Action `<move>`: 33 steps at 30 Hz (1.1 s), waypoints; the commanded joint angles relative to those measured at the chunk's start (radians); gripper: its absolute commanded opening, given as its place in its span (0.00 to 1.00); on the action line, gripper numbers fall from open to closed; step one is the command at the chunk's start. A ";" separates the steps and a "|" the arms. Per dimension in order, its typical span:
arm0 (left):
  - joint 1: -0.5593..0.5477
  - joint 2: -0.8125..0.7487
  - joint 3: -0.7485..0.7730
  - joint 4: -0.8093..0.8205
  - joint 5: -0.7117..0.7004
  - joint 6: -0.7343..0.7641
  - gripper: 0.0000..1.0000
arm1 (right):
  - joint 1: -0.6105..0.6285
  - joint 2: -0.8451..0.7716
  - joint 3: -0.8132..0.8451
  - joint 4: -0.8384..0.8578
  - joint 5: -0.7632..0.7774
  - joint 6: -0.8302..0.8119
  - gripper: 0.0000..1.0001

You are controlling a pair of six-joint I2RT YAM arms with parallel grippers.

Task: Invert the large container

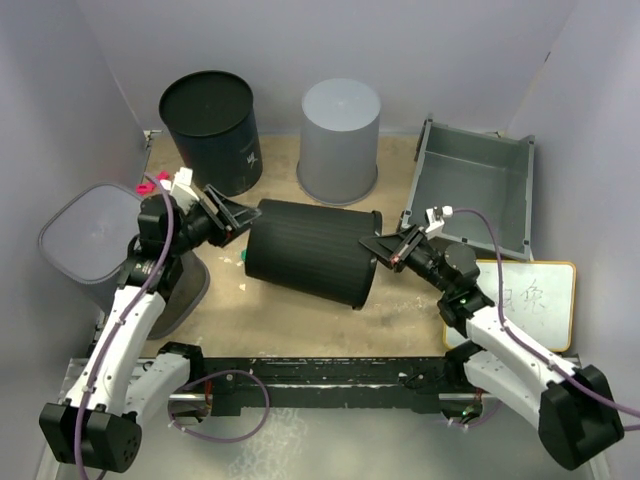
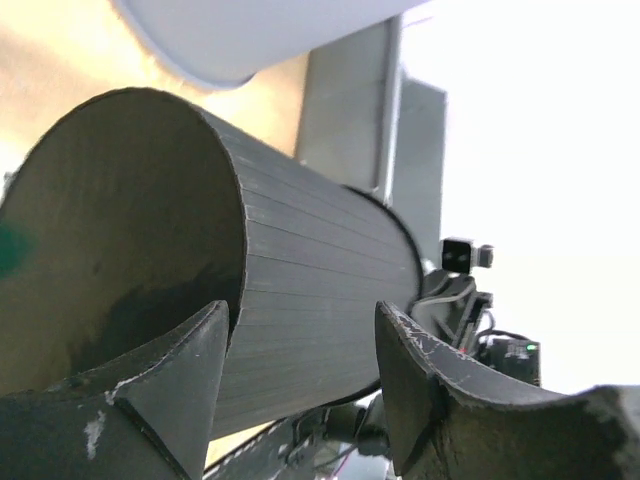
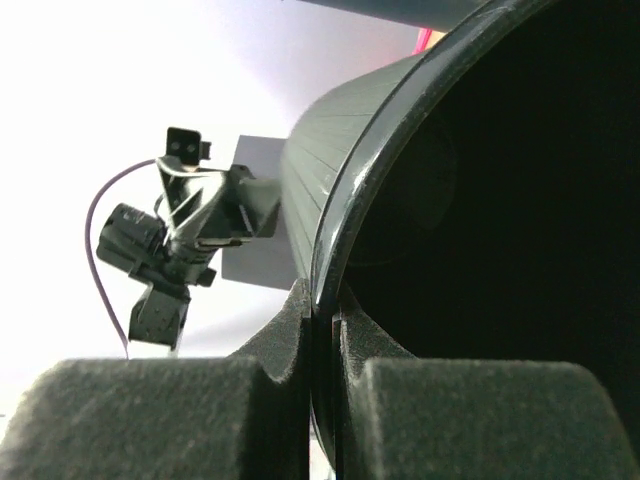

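Your right hand point(image 1: 384, 250) pinches the rim of the large container point(image 1: 305, 250), lying sideways on the bench point(image 1: 290, 320). Your left hand point(image 1: 243, 220) gapes open at its base.

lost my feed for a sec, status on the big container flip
Right fingers shut on rim of large container. Left fingers open at its base. Container on its side, not inverted. Grey bucket just behind.

the large container point(image 1: 310, 250), a black round bin with fine ribs along its wall, is lying on its side at the middle of the table point(image 1: 270, 325); its closed flat base is facing left, its open rimmed mouth is facing right.
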 commanded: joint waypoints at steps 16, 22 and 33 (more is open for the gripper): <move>-0.048 -0.033 0.171 0.379 0.283 -0.287 0.56 | 0.203 0.208 -0.106 0.335 -0.034 0.146 0.08; -0.065 -0.031 0.110 0.483 0.270 -0.355 0.56 | 0.218 0.280 -0.193 0.410 -0.045 0.145 0.14; -0.125 -0.034 0.093 0.479 0.223 -0.331 0.56 | 0.225 0.402 -0.263 0.484 -0.079 0.135 0.51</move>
